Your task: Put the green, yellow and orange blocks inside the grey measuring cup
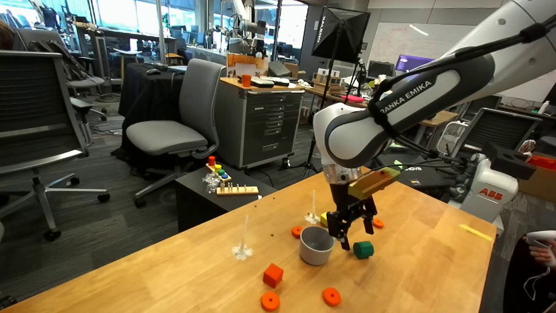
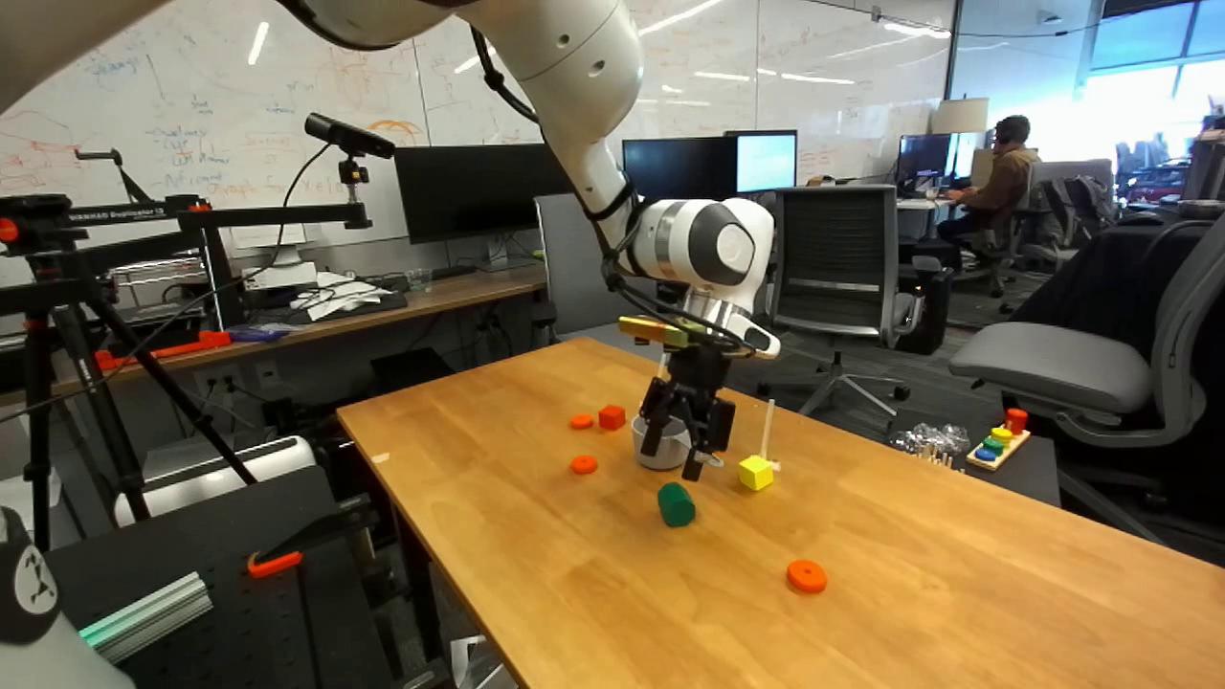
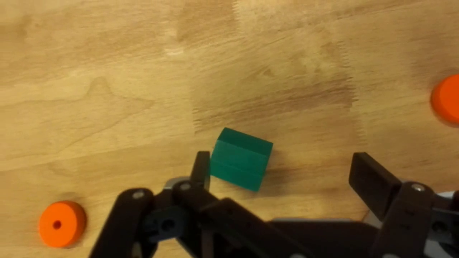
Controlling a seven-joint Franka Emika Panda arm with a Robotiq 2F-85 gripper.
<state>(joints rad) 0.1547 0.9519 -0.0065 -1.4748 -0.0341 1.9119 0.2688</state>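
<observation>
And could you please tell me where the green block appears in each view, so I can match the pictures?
In an exterior view: the green block, lower right of centre, just right of the grey measuring cup.
In an exterior view: the green block, below and slightly right of centre.
Wrist view: the green block, a little below and right of centre.
Shared landmark: the open gripper, near the green block in all three pictures.

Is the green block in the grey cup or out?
Out: in both exterior views, the green block lies on the table, apart from the grey cup.
</observation>
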